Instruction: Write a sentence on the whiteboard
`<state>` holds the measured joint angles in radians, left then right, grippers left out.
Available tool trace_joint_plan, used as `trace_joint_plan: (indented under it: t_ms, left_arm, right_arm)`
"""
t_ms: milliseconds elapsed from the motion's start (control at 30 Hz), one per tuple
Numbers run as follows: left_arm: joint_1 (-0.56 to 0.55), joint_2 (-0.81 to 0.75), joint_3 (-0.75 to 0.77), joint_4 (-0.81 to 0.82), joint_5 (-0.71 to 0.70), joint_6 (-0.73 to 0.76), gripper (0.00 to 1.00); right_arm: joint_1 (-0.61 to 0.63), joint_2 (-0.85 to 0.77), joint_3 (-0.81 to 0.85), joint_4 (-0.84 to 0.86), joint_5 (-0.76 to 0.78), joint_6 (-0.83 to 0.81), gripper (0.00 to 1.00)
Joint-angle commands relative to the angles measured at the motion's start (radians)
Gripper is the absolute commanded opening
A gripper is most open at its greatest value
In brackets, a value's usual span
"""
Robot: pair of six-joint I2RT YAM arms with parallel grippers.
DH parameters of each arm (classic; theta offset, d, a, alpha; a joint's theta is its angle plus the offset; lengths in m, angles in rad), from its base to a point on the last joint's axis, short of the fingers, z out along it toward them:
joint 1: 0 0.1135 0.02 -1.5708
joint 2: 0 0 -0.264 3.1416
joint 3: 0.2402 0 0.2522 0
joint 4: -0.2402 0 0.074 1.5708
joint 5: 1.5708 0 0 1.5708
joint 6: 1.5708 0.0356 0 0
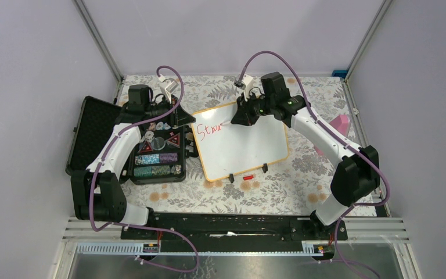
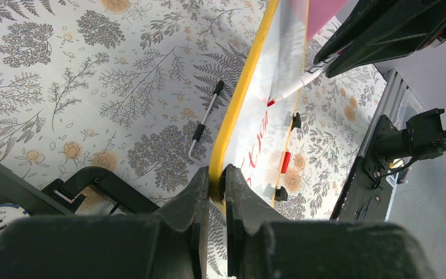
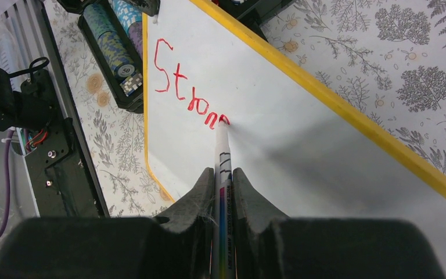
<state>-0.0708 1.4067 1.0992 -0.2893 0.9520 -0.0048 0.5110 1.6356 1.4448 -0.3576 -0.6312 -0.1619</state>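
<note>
- From above, the whiteboard [image 1: 250,145] sits on the flowered table [image 1: 302,174], just beside the open chip case [image 1: 96,131].
- The left wrist view shows the left gripper [image 2: 216,175] pinching the whiteboard's yellow frame edge.
- The right wrist view shows the right gripper [image 3: 222,175] pinching a marker [image 3: 222,145], its tip touching the red letters [image 3: 183,93] "Stron".

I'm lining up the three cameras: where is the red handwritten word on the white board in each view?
Top external: red handwritten word at the upper left corner of the wood-framed glossy white whiteboard, mid-picture.
Left wrist: the word right of centre, foreshortened along the board.
Right wrist: the word upper left, ending at the white red-tipped marker.
Shared landmark: the whiteboard's yellowish frame.
</note>
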Motion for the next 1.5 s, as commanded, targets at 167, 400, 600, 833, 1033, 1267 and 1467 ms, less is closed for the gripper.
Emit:
trace_joint_plan:
  t_ms: [167,400,600,833,1033,1267,1467]
  left_arm:
    - [-0.026,-0.011,-0.012,-0.022,-0.019,0.046,0.0]
    - [-0.026,-0.008,-0.009,-0.023,-0.018,0.043,0.0]
    - [-0.026,-0.011,-0.009,-0.024,-0.017,0.042,0.0]
    - [-0.026,-0.015,-0.011,-0.023,-0.017,0.04,0.0]
    - [-0.026,-0.013,-0.009,-0.023,-0.016,0.041,0.0]
    - [-0.026,-0.014,-0.01,-0.024,-0.015,0.041,0.0]
    - [-0.026,-0.014,-0.01,-0.024,-0.016,0.042,0.0]
  right_arm:
    - [0.007,-0.024,-0.031,0.016,0.026,-0.027,0.0]
    - [0.006,-0.047,-0.043,0.013,0.064,-0.043,0.0]
    - [-0.001,-0.05,-0.033,0.012,0.085,-0.048,0.0]
    - [-0.006,-0.035,-0.006,0.012,0.098,-0.043,0.0]
    - [-0.01,-0.029,0.01,0.01,0.109,-0.046,0.0]
    - [-0.015,-0.025,0.022,0.01,0.11,-0.043,0.0]
    - [-0.016,-0.016,0.033,0.01,0.101,-0.038,0.0]
